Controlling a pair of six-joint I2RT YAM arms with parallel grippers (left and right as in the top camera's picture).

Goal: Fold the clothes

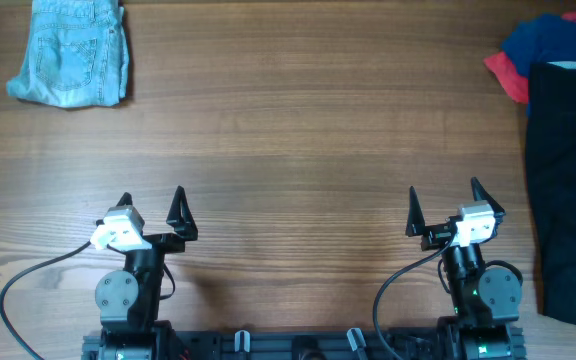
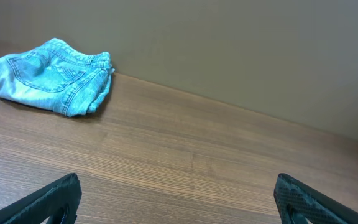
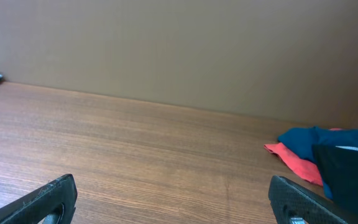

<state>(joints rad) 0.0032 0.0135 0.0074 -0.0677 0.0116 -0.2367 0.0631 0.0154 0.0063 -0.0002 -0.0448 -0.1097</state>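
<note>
A folded pair of light blue denim shorts (image 1: 71, 52) lies at the table's far left corner; it also shows in the left wrist view (image 2: 51, 76). A pile of clothes sits at the right edge: a black garment (image 1: 568, 190) over a blue one (image 1: 548, 40) and a red one (image 1: 506, 75). The right wrist view shows the blue (image 3: 309, 140), red (image 3: 294, 160) and black (image 3: 350, 171) garments. My left gripper (image 1: 153, 207) is open and empty near the front edge. My right gripper (image 1: 444, 208) is open and empty, left of the black garment.
The wooden table (image 1: 298, 150) spans the view. A plain wall (image 2: 229, 43) rises behind its far edge. Cables loop from both arm bases at the front.
</note>
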